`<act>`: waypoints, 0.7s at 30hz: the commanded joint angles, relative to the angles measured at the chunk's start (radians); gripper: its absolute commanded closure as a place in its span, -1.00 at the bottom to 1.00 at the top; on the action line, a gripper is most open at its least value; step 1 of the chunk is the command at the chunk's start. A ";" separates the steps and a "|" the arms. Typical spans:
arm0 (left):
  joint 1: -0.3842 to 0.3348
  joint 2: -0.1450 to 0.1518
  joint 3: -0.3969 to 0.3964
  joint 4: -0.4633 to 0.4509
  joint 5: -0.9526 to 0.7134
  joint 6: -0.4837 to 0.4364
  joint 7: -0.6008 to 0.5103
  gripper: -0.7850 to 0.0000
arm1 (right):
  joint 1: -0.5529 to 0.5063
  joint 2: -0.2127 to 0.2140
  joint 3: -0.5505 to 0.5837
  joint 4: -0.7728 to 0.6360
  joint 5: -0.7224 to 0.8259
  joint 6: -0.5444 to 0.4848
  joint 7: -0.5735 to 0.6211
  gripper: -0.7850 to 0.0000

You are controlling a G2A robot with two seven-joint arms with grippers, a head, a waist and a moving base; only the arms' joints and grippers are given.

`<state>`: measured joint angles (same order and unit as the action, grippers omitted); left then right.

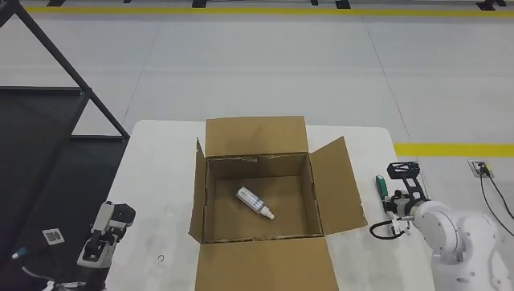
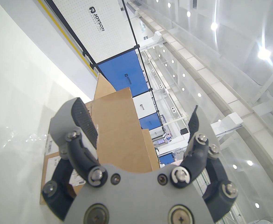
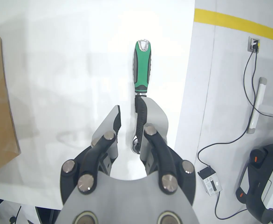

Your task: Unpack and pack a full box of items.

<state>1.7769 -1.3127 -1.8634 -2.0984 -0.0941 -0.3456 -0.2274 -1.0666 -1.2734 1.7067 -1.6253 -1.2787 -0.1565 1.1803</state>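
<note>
Cardboard box [image 1: 257, 137] open on bench [image 1: 161, 178], tube [image 1: 255, 202] inside; right pincer [image 3: 128, 104] spread around ratchet wrench [image 3: 141, 68] shaft; left pincer [image 2: 136, 106] spread.

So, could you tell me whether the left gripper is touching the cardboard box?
Apart. The top view shows bare table between the left gripper and the cardboard box.

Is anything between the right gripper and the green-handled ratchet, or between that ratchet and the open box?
Nothing visible separates the right gripper from the green-handled ratchet: its metal end lies between the open jaws. Toward the cardboard box, only the outward-angled right flap stands in the path.
</note>
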 commanded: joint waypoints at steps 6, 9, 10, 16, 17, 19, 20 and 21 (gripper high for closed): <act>-0.008 0.000 0.013 -0.003 0.016 0.008 0.010 -1.00 | 0.070 0.017 0.012 0.162 0.023 -0.084 0.003 0.29; -0.010 0.000 0.018 -0.003 0.021 0.010 0.015 -1.00 | 0.094 0.023 0.001 0.198 0.020 -0.115 0.014 0.31; -0.011 0.000 0.020 -0.003 0.021 0.010 0.017 -1.00 | 0.101 0.025 -0.005 0.206 0.016 -0.122 0.017 0.32; -0.010 -0.001 0.027 -0.001 0.025 0.012 0.030 -1.00 | 0.137 0.031 -0.044 0.243 0.000 -0.134 0.032 0.33; -0.010 -0.001 0.028 0.000 0.025 0.011 0.033 -1.00 | 0.142 0.032 -0.050 0.247 0.000 -0.135 0.036 0.33; -0.009 -0.001 0.028 0.001 0.024 0.010 0.037 -1.00 | 0.152 0.034 -0.058 0.255 0.000 -0.136 0.044 0.32; -0.009 -0.001 0.028 0.001 0.023 0.010 0.038 -1.00 | 0.156 0.036 -0.062 0.260 -0.003 -0.137 0.047 0.32; -0.008 -0.001 0.028 0.001 0.023 0.010 0.039 -1.00 | 0.160 0.037 -0.067 0.265 -0.007 -0.136 0.054 0.32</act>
<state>1.7682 -1.3141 -1.8357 -2.0972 -0.0706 -0.3355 -0.1891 -0.9105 -1.2378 1.6437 -1.3649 -1.2822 -0.2934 1.2287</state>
